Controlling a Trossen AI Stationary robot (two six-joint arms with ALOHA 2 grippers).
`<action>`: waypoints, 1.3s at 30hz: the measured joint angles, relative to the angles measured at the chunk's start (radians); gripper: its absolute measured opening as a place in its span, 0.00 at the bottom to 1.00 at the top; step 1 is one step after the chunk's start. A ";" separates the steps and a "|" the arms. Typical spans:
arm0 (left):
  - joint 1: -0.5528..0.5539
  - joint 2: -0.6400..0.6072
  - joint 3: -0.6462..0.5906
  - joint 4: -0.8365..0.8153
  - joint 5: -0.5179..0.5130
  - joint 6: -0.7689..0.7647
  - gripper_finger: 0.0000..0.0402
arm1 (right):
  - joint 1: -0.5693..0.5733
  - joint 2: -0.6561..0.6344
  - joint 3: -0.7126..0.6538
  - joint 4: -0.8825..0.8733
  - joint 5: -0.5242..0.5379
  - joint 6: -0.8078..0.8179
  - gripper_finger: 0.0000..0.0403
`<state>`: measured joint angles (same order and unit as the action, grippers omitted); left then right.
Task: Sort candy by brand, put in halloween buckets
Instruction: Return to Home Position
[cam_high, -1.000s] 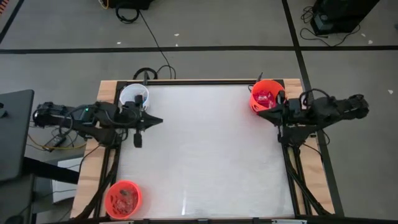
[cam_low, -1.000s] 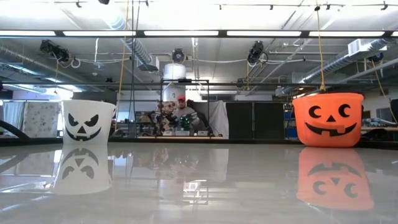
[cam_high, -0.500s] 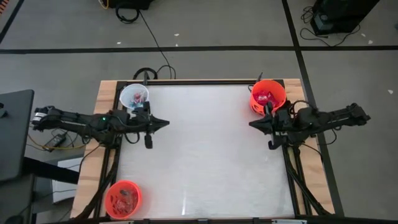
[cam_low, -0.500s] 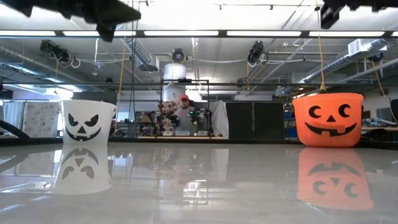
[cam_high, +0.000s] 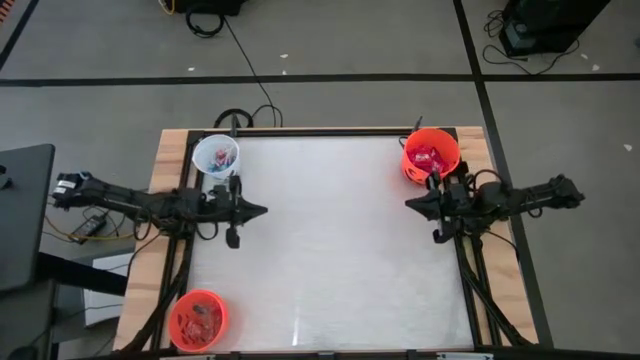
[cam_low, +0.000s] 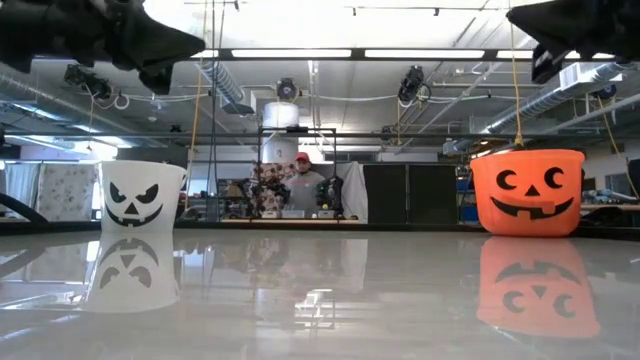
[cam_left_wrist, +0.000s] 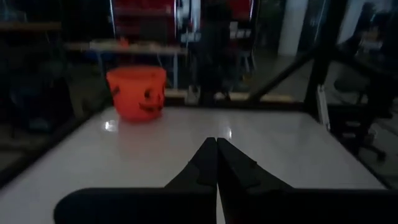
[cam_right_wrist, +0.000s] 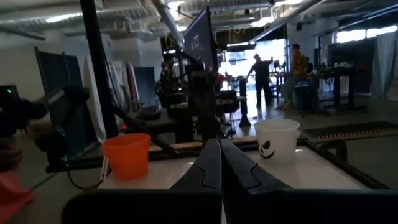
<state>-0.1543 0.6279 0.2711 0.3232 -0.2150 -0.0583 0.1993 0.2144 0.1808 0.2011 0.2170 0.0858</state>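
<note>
Candy (cam_high: 428, 156) sits in pails at 3 corners of the table (cam_high: 330, 250).
The white bucket (cam_high: 216, 155) stands upright at the far-left corner, the far orange bucket (cam_high: 431, 155) at the far-right corner and the near orange bucket (cam_high: 198, 318) at the near-left corner, mouths up. The left gripper (cam_high: 262, 211) and right gripper (cam_high: 408, 203) hover by opposite side edges, fingers pressed together, pointing at each other.

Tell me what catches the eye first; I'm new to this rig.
Grinning buckets mark corners of the table: a white bucket far left, an orange bucket far right with red candy; a second orange bucket near left. The left pincer and right pincer, shut, hover pointing at each other.
</note>
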 joint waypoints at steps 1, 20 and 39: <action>0.000 -0.010 -0.022 0.042 0.003 0.011 0.02 | 0.000 -0.016 -0.010 0.000 0.000 0.002 0.00; 0.005 -0.040 -0.261 0.362 0.030 0.082 0.02 | 0.000 -0.107 -0.147 0.015 0.033 0.052 0.01; 0.148 -0.065 -0.262 0.329 0.193 0.079 0.00 | -0.072 -0.107 -0.175 0.064 0.022 0.033 0.01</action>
<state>-0.0063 0.5629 0.0093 0.6527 -0.0219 0.0212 0.1272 0.1078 0.0059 0.2650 0.2393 0.1188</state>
